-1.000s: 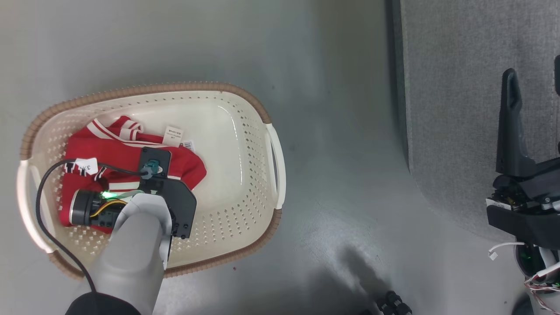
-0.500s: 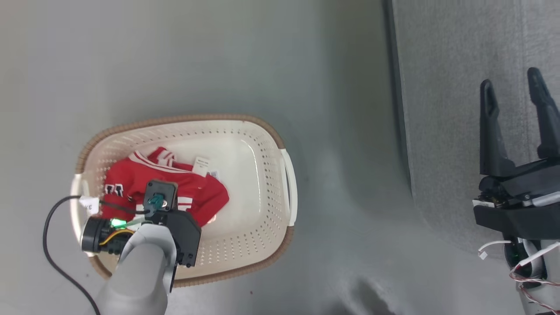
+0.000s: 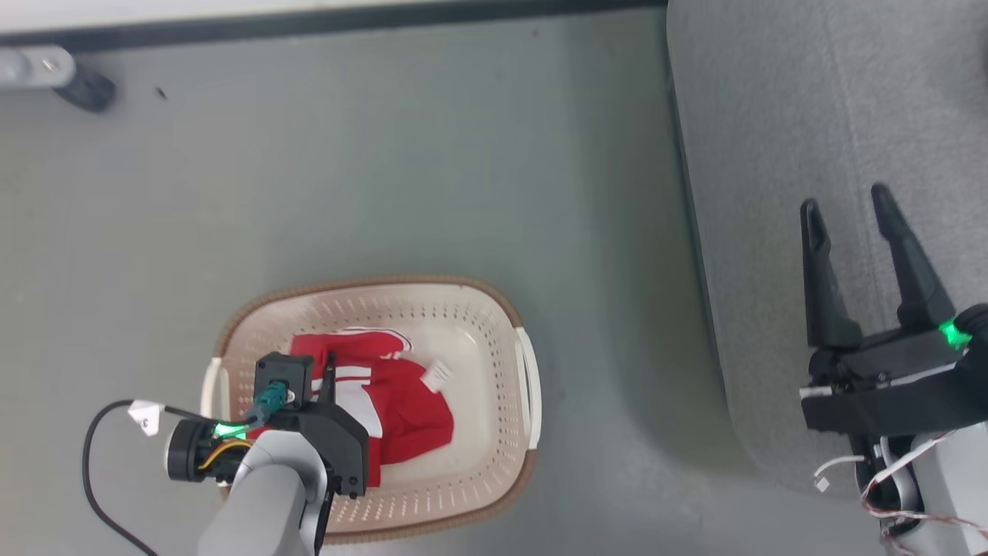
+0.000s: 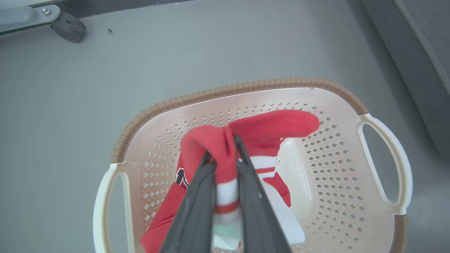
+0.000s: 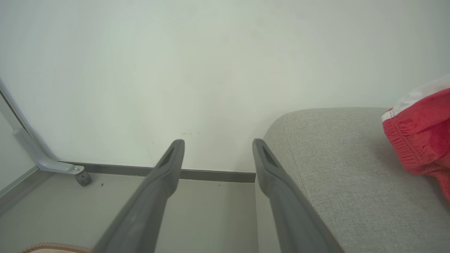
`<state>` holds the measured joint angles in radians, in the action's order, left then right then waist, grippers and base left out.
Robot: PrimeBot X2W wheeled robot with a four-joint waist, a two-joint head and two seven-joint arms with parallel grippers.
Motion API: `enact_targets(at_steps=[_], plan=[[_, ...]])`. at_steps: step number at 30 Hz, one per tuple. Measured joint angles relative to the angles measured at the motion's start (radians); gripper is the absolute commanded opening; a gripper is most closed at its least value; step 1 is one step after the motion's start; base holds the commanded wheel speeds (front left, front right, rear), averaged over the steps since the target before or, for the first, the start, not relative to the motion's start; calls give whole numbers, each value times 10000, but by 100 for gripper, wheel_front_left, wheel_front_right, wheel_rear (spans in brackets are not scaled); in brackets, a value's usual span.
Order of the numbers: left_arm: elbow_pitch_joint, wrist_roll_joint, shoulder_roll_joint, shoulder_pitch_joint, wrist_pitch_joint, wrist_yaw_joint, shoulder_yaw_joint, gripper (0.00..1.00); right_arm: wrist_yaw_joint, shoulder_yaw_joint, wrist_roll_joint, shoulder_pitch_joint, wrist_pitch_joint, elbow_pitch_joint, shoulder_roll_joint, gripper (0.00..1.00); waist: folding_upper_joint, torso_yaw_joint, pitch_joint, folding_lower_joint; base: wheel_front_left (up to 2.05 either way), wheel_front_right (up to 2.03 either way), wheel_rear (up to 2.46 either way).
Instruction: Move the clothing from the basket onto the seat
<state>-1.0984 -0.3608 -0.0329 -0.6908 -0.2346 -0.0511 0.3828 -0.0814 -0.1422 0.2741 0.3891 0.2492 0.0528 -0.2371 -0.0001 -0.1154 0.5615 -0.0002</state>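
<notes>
Head view: clothing (image 3: 405, 421) label (image 3: 437, 374) illegible.

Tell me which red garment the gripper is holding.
The striped garment over the basket, pinched by the left gripper; the other garment lies on the sofa cushion.

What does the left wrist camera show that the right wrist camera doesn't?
Left wrist view: the left gripper shut on a red garment, held over the perforated basket. Right wrist view: the open right gripper, a white wall, and a second red garment lying on the seat. Shared: grey floor, the basket rim, the seat edge, a dark caster.
</notes>
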Motion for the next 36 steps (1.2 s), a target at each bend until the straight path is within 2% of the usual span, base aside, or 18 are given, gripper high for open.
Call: enact_targets(at_steps=[10,19,29,36], plan=[[832,-234,0,676,-142,253,153,0,-40,4,84,-822,0,548,65,100,0,210,-1349,-1,0,0,0],[2780,-869,-2,1308,-146,242,380,0,-69,-98,84,-1750,0,836,176,100,0,422,-2709,0,0,0,0],[4805,-782,-12,2320,-148,144,512,0,-65,-324,84,-2823,0,838,314,100,-1,571,-4370,1,0,0,0],[5914,-619,-44,2982,-148,140,506,0,33,-322,102,-3616,0,732,387,100,0,571,-5126,1,0,0,0]])
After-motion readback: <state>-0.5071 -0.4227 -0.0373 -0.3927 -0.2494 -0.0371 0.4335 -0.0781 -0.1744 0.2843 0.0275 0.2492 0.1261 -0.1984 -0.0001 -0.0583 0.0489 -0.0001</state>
